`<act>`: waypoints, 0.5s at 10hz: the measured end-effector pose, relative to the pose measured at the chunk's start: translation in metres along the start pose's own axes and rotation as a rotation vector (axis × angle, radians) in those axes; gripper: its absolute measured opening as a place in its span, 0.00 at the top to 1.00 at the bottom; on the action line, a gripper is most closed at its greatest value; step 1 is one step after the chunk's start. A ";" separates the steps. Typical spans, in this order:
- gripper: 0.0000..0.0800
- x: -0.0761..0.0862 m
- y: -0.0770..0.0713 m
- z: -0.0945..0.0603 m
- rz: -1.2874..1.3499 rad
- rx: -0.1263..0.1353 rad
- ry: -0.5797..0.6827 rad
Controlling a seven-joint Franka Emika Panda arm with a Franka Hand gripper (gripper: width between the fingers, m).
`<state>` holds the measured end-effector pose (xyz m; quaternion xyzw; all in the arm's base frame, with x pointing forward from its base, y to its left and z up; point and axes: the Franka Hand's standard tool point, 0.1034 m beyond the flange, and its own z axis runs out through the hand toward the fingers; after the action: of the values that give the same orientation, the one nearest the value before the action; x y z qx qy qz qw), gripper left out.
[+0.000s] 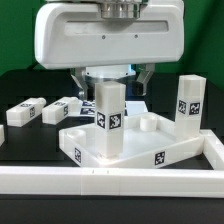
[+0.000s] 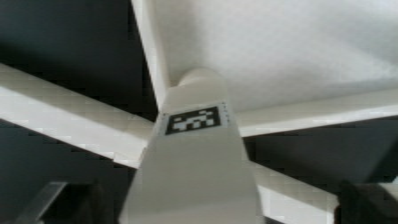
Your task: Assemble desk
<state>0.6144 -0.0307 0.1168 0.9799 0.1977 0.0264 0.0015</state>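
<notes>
The gripper [image 1: 111, 80] hung above the upright leg [image 1: 110, 122], its fingers [image 2: 50, 202] spread wide on either side without touching it, the leg standing in a corner of the tabletop [image 1: 138, 150] near the white rail [image 1: 110, 182].

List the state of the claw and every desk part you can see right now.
Claw: open, above the front leg, gripping nothing.
Front leg: upright on the tabletop.
Second leg: upright, at the exterior view's right; whether seated, cannot tell.
Third leg: lying flat, loose.
Fourth leg: lying flat, loose.
Tabletop: flat, rim up.
</notes>
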 end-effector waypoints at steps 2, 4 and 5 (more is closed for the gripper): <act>0.44 0.000 0.000 0.000 0.001 0.001 0.000; 0.64 0.000 0.000 0.001 0.001 0.000 0.000; 0.64 0.000 0.000 0.001 0.002 0.000 0.000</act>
<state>0.6142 -0.0308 0.1161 0.9801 0.1968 0.0262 0.0013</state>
